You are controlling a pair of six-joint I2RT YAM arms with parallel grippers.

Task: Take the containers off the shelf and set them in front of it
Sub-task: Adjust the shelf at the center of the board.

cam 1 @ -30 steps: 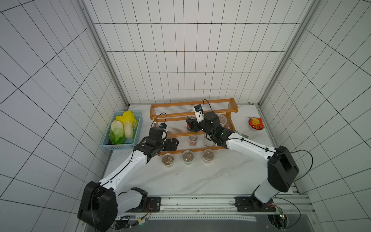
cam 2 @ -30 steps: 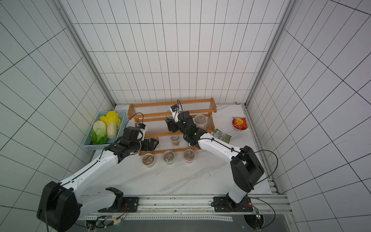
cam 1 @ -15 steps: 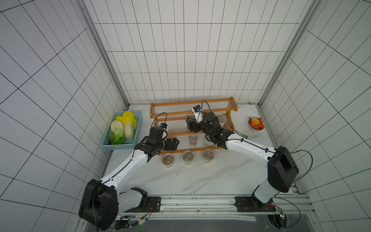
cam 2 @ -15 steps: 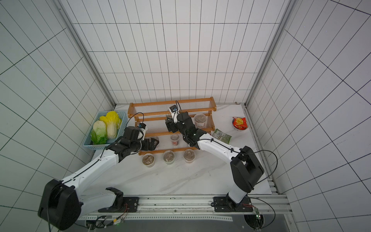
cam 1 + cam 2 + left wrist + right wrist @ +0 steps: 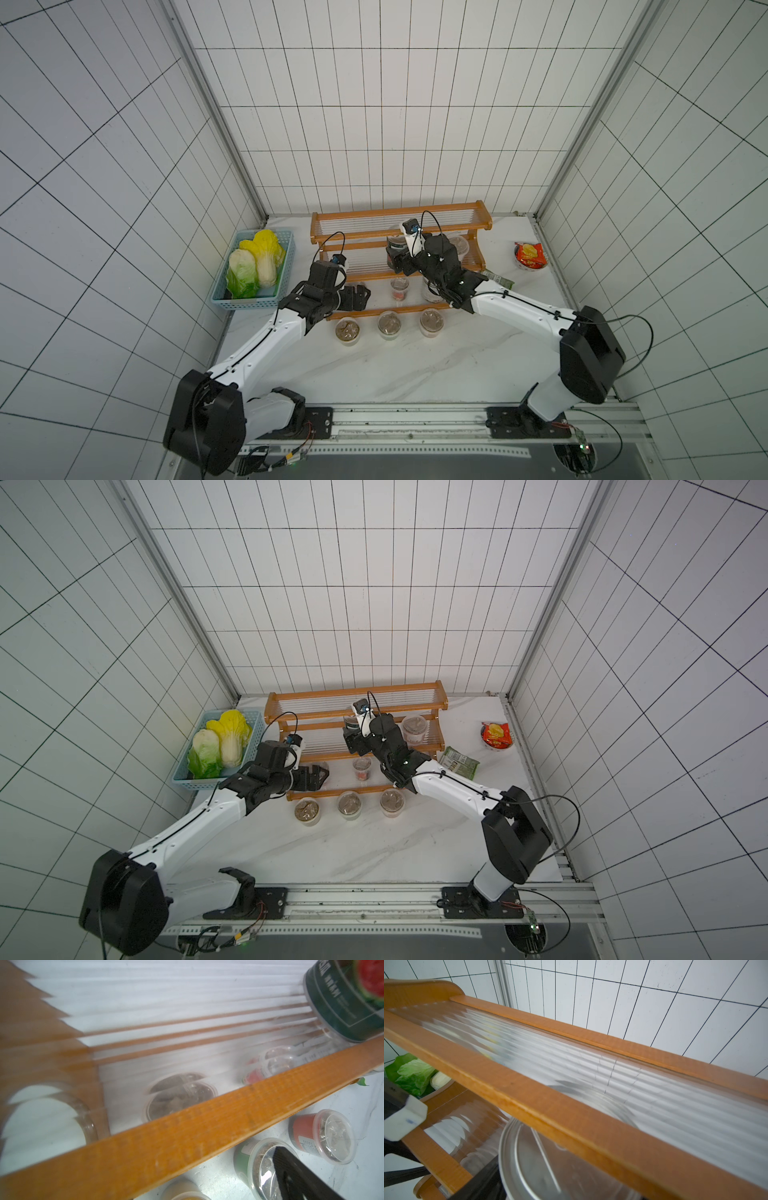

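Note:
The stepped wooden shelf (image 5: 399,216) holds a dark green tin can (image 5: 392,248) and a clear cup (image 5: 459,245) on its middle tier. A red-labelled cup (image 5: 400,288) and a clear jar (image 5: 428,293), partly under my right arm, stand on the lowest tier. Three lidded cups (image 5: 389,323) stand in a row in front of the shelf. My right gripper (image 5: 397,264) is open right at the can, whose metal lid (image 5: 542,1163) fills the space by its jaws. My left gripper (image 5: 361,297) hangs open and empty over the lowest tier's left part, one finger (image 5: 301,1178) above a green-labelled cup (image 5: 259,1163).
A light blue basket (image 5: 245,303) of cabbages stands left of the shelf. On the table to the shelf's right lie a red snack packet (image 5: 530,257) and a green packet (image 5: 498,279). Tiled walls close in the back and both sides.
My right gripper has barely moved, but its jaws have spread wider. The left arm has hardly moved.

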